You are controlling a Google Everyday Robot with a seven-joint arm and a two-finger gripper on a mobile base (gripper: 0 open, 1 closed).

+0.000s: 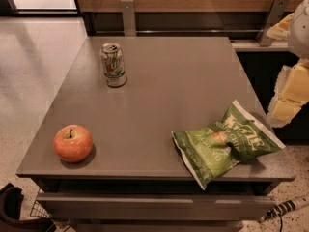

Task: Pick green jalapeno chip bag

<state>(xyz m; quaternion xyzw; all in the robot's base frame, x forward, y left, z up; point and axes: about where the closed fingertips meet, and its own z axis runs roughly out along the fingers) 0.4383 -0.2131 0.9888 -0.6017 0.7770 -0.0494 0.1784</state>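
Note:
The green jalapeno chip bag (223, 145) lies crinkled on the grey table (159, 100) at its front right corner, with white lettering, white seams and a small red-orange mark. Its lower end hangs slightly over the front edge. My gripper (288, 94) shows as pale yellow and white parts at the right edge of the camera view. It is up and to the right of the bag, beyond the table's right side, apart from the bag and holding nothing that I can see.
A white-and-green soda can (113, 65) stands upright at the back left of the table. A red-orange apple (73, 143) sits near the front left corner. A wooden wall panel with metal brackets (128, 16) runs behind the table.

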